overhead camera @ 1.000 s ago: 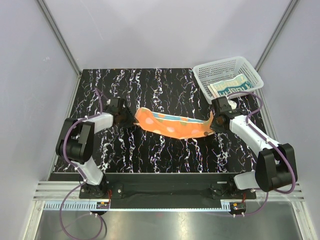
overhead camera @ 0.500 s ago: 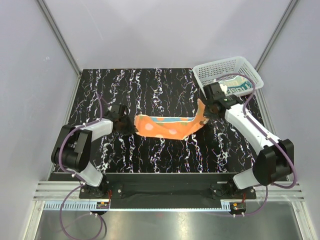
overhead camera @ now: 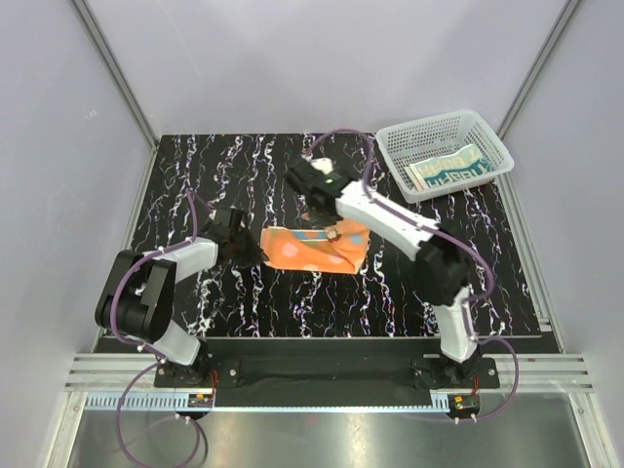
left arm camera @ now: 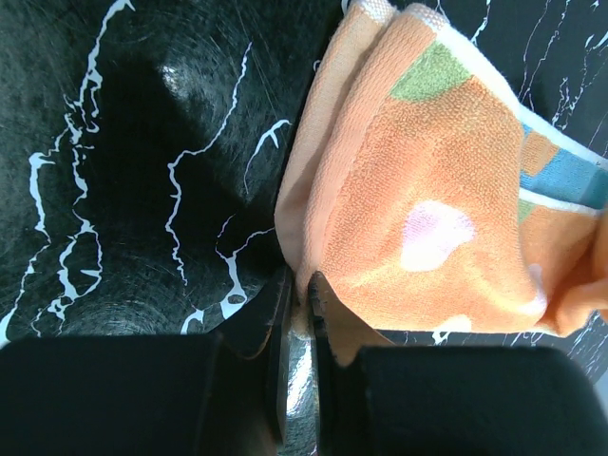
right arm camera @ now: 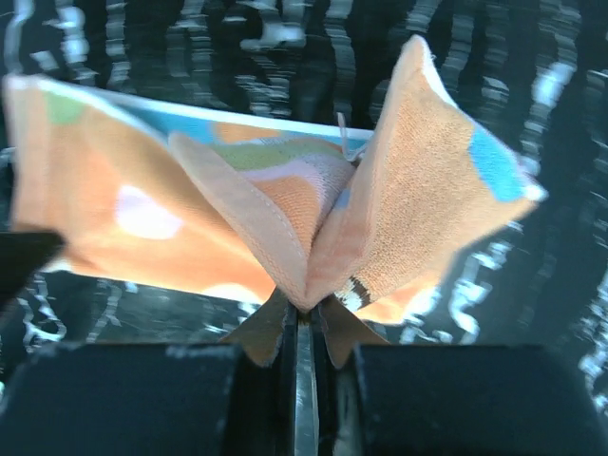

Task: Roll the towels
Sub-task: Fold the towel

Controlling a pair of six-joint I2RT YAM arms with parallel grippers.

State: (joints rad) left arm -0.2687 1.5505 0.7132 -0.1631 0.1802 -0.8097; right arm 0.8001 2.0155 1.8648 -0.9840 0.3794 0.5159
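The orange towel (overhead camera: 314,252) with blue, green and pale patches lies folded over on the black marbled table (overhead camera: 195,166), left of centre. My left gripper (overhead camera: 250,250) is shut on its left edge (left arm camera: 302,285), low on the table. My right gripper (overhead camera: 330,230) is shut on the towel's other end (right arm camera: 306,294), carried over the towel's top; the cloth fans out from its jaws (right arm camera: 380,209). The cream towel (overhead camera: 448,170) with teal lettering lies in the white basket at the back right.
The white mesh basket (overhead camera: 487,132) stands at the table's back right corner. The right arm (overhead camera: 400,224) reaches across the middle of the table. Grey walls and a metal frame enclose the table.
My right gripper has swept left from beside the basket to the towel's middle, carrying the right end and folding the towel over itself. The left gripper moved slightly toward the front.
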